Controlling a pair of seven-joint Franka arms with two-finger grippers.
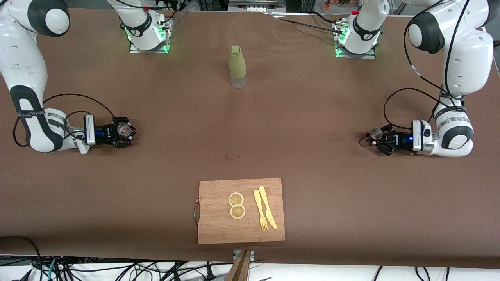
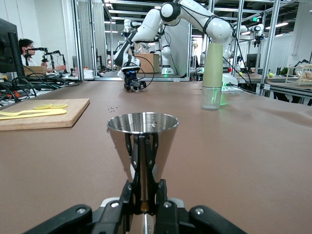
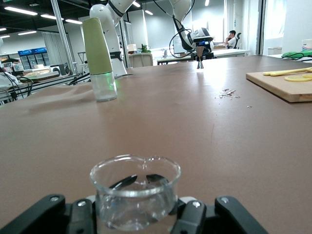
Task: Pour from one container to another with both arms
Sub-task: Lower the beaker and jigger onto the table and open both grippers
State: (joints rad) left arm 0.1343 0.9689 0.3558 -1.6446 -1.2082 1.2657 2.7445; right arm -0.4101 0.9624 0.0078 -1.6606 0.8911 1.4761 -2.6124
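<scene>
Front view | left hand (image 1: 377, 141) pinches upright steel cone cup (image 1: 375, 133) | right hand (image 1: 124, 137) pinches upright glass beaker (image 1: 124, 129)

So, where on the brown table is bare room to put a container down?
The widest bare patch lies between the tall green-sleeved bottle and the wooden cutting board, mid-table. The board holds lemon slices and yellow cutlery. The ends are occupied: left pincer holds a metal cup, right pincer a glass beaker.

The brown table (image 1: 312, 117) fills the front view. Aluminium frame posts (image 2: 79, 39), ceiling strip lights (image 3: 19, 10) and a seated person (image 3: 232, 38) occupy the surrounding lab.
</scene>
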